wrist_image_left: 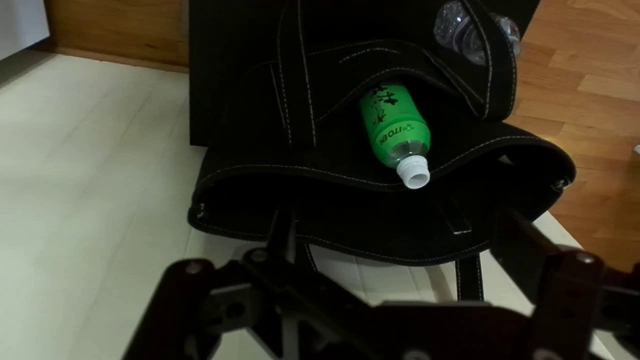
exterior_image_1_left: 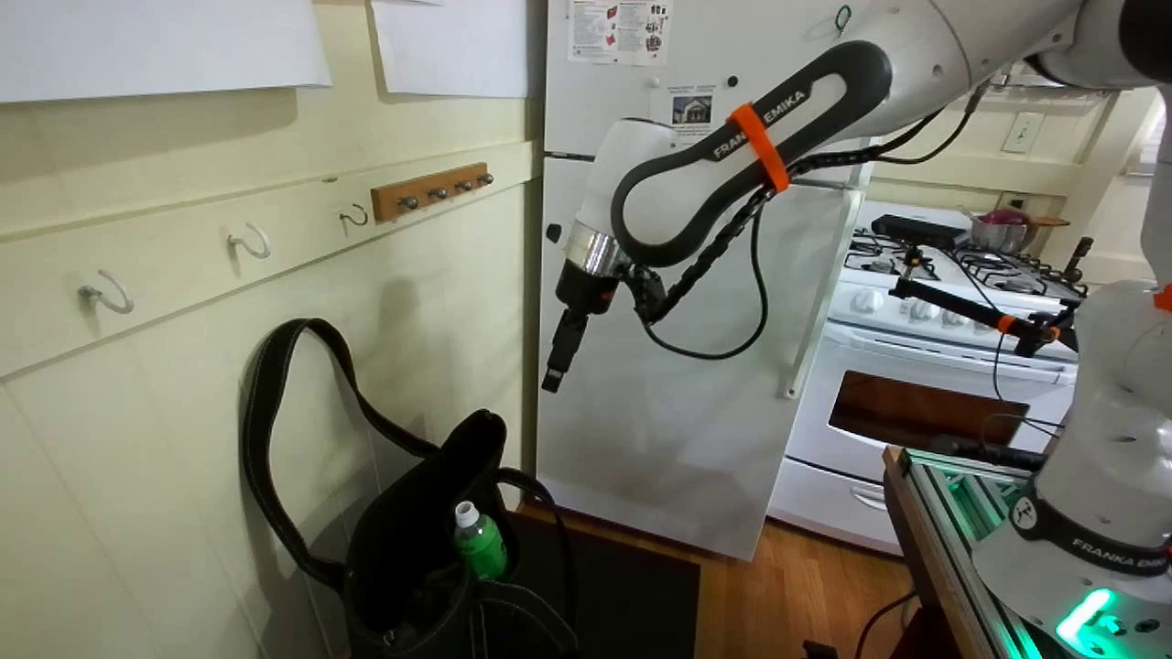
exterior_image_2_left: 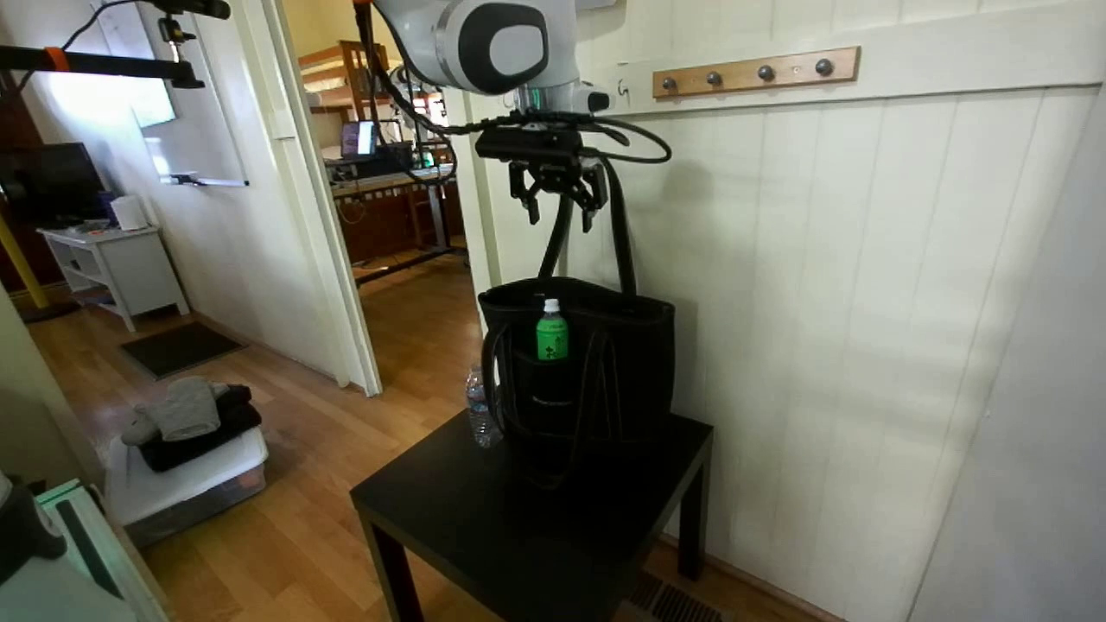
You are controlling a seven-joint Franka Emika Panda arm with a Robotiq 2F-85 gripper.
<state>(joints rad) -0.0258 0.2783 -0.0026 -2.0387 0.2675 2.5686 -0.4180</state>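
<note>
Jaws stand wide apart with nothing held between them: the end effector point(exterior_image_2_left: 560, 222) hangs over the open mouth point(wrist_image_left: 380, 215) of a black tote bag point(exterior_image_2_left: 644, 371), aimed downward, and looks clear of the cloth. The bag rests upright on a dark table point(exterior_image_2_left: 449, 510) beside the wall point(exterior_image_2_left: 821, 259). Judging from how things lie, little is done: no grasp is in place, the bag sits unlifted, and the handling itself is left to do. The bag's mouth faces up, and the long axis of that opening runs roughly along the wall, from side to side in the wrist view. Its rear strap point(exterior_image_1_left: 257, 430) arches upward near the wall, apparently apart from the jaws, while the front strap point(wrist_image_left: 298, 100) droops over the outer face. A green bottle point(exterior_image_2_left: 552, 335) sits in the front pocket point(exterior_image_2_left: 551, 380), its long axis close to vertical and its white neck point(wrist_image_left: 414, 170) uppermost. Farther out, a clear bottle point(exterior_image_2_left: 480, 415) stands on the table just beside the bag, partly hidden by it, while a wooden peg rail point(exterior_image_2_left: 740, 75) and white hooks point(exterior_image_1_left: 249, 248) are fixed higher on the wall; a pale refrigerator point(exterior_image_1_left: 659, 439) stands past the bag in an exterior view.
</note>
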